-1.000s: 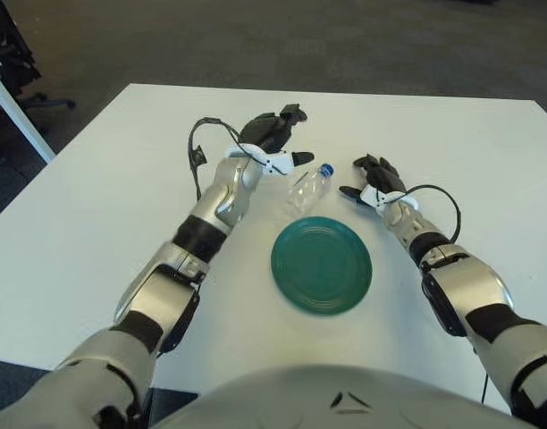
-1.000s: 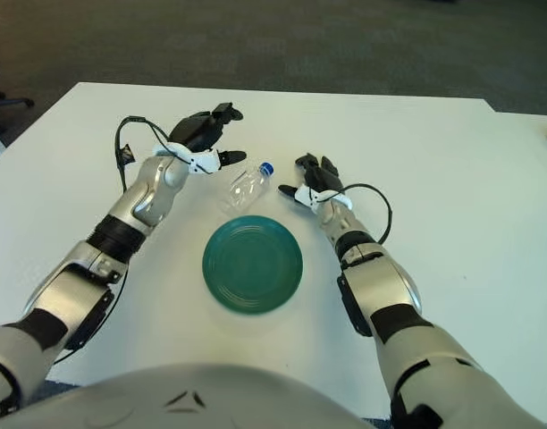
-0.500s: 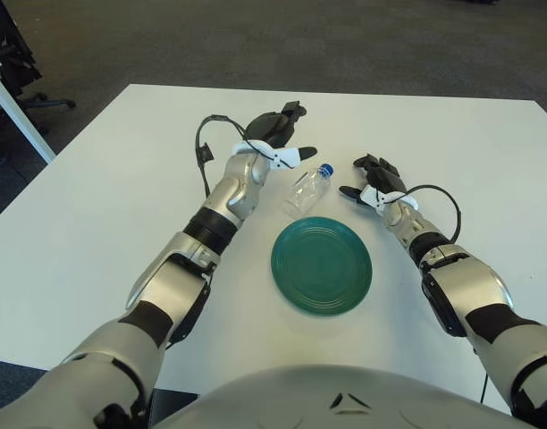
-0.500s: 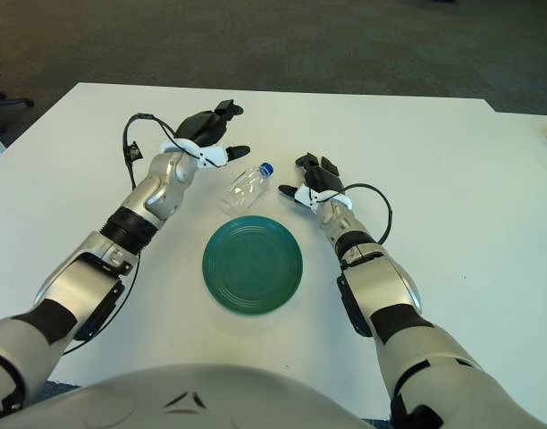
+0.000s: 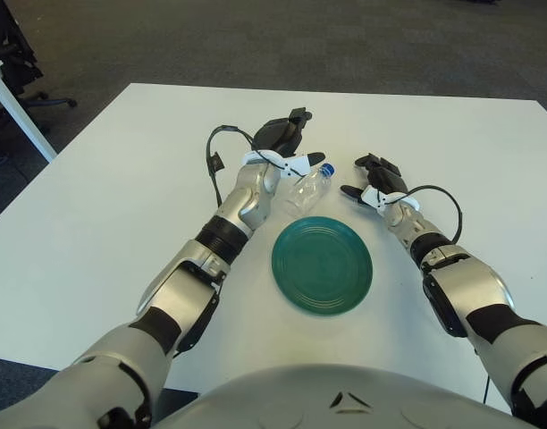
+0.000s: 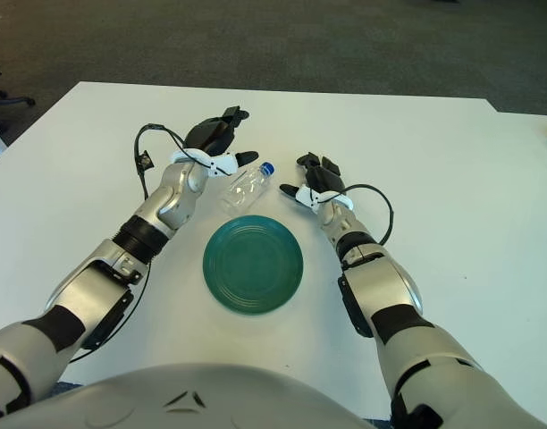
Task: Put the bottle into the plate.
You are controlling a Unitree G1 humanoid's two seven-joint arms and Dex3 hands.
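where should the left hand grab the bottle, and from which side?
Probably the clear body, mid-length, not the neck. The bottle lies on its side on the table, blue cap pointing away and right, just beyond the green plate. The open left hand is beside it on the left, so come from above-left, fingers across the barrel. The right hand shows right of the cap.

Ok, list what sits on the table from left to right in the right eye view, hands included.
left hand with fingers open → clear bottle lying on its side → right hand with fingers open. The green plate lies nearer the robot, below the bottle, so it is left out of the order.
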